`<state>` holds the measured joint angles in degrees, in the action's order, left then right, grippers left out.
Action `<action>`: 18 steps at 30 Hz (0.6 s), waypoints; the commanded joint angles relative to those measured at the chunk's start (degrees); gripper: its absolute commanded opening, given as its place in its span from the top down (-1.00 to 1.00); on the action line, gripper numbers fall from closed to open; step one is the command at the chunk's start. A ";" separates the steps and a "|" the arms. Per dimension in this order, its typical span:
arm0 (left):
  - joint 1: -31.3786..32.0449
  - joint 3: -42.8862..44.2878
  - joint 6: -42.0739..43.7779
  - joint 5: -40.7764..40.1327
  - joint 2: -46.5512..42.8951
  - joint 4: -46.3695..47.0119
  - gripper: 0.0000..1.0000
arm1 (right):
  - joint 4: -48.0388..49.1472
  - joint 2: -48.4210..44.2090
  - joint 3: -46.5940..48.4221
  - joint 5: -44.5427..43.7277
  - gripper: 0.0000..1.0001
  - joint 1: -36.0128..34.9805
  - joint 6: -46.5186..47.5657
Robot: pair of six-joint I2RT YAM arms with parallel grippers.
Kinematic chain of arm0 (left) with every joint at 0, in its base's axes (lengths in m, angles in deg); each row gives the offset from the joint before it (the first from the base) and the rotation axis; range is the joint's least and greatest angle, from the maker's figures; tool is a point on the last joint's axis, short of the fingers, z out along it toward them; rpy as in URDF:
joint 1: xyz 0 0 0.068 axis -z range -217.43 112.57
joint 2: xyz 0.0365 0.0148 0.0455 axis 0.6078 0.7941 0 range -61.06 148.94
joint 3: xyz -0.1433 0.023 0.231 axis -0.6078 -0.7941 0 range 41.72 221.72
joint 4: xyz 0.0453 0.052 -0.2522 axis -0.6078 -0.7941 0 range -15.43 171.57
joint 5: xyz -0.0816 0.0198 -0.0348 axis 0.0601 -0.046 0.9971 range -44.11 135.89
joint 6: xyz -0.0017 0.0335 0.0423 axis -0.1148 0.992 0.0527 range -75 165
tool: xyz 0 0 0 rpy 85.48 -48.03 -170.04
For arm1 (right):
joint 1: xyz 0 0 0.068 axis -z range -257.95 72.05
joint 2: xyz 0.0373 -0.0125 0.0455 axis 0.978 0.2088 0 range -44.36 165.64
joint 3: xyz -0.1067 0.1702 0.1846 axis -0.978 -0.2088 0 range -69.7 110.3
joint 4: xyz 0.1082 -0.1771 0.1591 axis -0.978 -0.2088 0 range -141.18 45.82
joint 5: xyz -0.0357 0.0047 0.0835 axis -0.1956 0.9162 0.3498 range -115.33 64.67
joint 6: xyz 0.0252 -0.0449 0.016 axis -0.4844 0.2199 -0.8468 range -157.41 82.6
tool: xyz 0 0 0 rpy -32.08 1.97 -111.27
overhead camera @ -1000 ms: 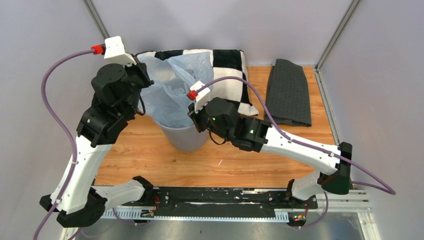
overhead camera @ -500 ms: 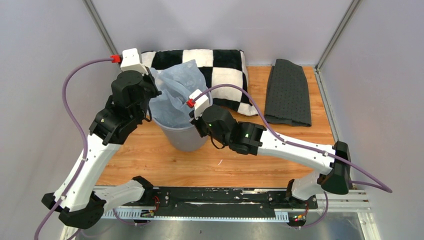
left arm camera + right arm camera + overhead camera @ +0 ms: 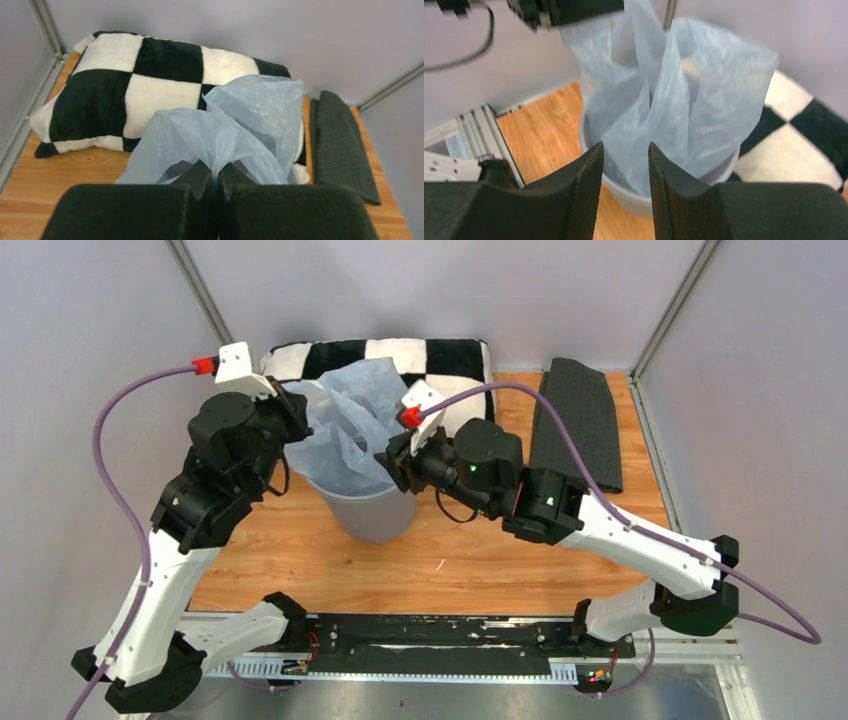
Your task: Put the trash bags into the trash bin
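The pale blue-grey trash bag (image 3: 350,425) stands bunched up out of the grey trash bin (image 3: 375,515), its lower part inside the rim. My left gripper (image 3: 297,412) is shut on the bag's upper left edge; in the left wrist view the plastic (image 3: 235,130) fans out from between the closed fingers (image 3: 216,172). My right gripper (image 3: 398,462) is open at the bin's right rim. In the right wrist view its fingers (image 3: 624,155) frame the bag (image 3: 674,100) and the bin (image 3: 634,200) without gripping them.
A black-and-white checkered pillow (image 3: 455,360) lies behind the bin against the back wall. A dark grey textured mat (image 3: 580,420) lies at the back right. Grey walls enclose the wooden table (image 3: 300,560).
My left gripper has moved down a little with the bag. My right arm has lifted off the bag at the bin's right rim.
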<state>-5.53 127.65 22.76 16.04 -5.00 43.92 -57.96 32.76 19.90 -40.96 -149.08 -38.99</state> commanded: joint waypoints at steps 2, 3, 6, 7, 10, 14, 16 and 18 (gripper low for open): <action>-0.53 3.05 -3.30 5.23 -2.61 -2.22 1.00 | -5.73 6.78 11.99 3.66 0.18 1.04 7.68; -0.53 3.16 -3.29 5.04 -3.00 -2.62 1.00 | -6.64 8.85 14.41 4.73 0.18 1.76 8.15; -0.52 3.02 -2.54 2.72 -3.84 -3.58 1.00 | -8.73 14.61 21.21 5.75 0.17 2.83 9.95; -0.52 2.75 -2.32 2.05 -4.08 -3.84 1.00 | -9.25 16.40 23.22 5.45 0.15 2.84 10.62; -0.52 1.64 -2.06 1.24 -4.60 -4.12 1.00 | -10.90 21.36 28.78 4.76 0.11 2.88 11.63; -0.52 0.79 -1.65 0.70 -5.02 -4.12 1.00 | -12.19 24.85 32.27 1.05 0.07 2.84 12.20; -0.52 0.58 -1.12 -0.22 -5.22 -4.17 1.00 | -12.66 25.22 31.95 -2.08 0.10 2.84 12.47; -0.52 0.32 -0.61 -1.33 -5.28 -4.15 1.00 | -12.69 24.59 30.39 -5.27 0.21 2.84 12.57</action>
<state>-5.55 128.92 20.97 17.16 -9.81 40.80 -68.72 59.01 48.97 -39.50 -146.63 -28.17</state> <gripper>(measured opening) 0.001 0.434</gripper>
